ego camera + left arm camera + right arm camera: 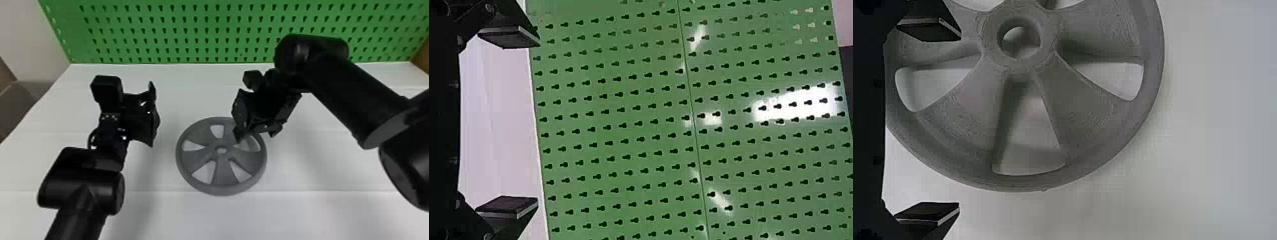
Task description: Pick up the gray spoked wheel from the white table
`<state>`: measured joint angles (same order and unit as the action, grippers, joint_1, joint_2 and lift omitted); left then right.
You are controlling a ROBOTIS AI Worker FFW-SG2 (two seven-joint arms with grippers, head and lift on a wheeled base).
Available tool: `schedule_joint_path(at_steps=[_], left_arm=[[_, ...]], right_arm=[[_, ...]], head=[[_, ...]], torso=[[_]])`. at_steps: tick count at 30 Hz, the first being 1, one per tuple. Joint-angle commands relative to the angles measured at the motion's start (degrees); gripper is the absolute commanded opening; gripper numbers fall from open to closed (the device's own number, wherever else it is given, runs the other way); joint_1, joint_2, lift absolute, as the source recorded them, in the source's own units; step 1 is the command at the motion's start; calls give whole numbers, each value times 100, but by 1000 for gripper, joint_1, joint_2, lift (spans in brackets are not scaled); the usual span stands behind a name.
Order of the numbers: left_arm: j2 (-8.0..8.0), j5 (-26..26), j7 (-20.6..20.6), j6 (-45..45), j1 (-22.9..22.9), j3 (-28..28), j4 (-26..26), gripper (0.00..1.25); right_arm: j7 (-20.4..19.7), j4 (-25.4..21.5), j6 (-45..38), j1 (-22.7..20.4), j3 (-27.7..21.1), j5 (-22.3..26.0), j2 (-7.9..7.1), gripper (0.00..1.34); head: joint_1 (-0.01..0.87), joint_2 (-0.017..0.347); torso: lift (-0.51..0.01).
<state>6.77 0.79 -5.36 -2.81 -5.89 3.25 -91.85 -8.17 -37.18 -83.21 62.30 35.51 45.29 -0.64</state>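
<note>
Wheel (222,172) flat on table (303,213); right gripper (256,135) above it, left gripper (152,114) apart; jaws wide on both.

The wheel (223,172) is gray, the desk (306,213) white, the pegboard (204,25) green with rows of black dots, left arm (83,188) and right arm (344,95) black.

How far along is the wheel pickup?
Done so far: the right black two-fingered tool is open over the gray five-spoked wheel, one finger above it, the other out past its rim.
In hand: probably lining up the grasp; nothing is held, and the left black two-fingered tool is open off to the wheel's left.
Left: grip and lift; the wheel lies flat on the white table.
</note>
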Motion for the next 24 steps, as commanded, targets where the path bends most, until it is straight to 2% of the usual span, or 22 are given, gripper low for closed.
schedule_joint_path(at_steps=[1,5,9,13,16,24], left_arm=[[0,0,0,0,0,-8,0,1089],[0,9,0,0,0,0,0,1089],[0,9,0,0,0,0,0,1089],[0,9,0,0,0,0,0,1089],[0,18,0,0,9,0,0,1089],[0,27,0,0,0,0,0,1089]], right_arm=[[0,0,15,1,-27,-38,-7,1238],[0,0,15,1,-44,-90,-7,1238],[0,18,15,-43,-281,-266,11,1238],[0,106,6,-78,-607,-495,69,1239],[0,185,15,-113,-932,-697,69,1241],[0,317,41,-113,-1398,-1101,69,1243]], head=[[773,66],[773,66],[773,66],[773,66],[773,66],[773,66]], torso=[[-81],[-81],[-81],[-81],[-81],[-81]])
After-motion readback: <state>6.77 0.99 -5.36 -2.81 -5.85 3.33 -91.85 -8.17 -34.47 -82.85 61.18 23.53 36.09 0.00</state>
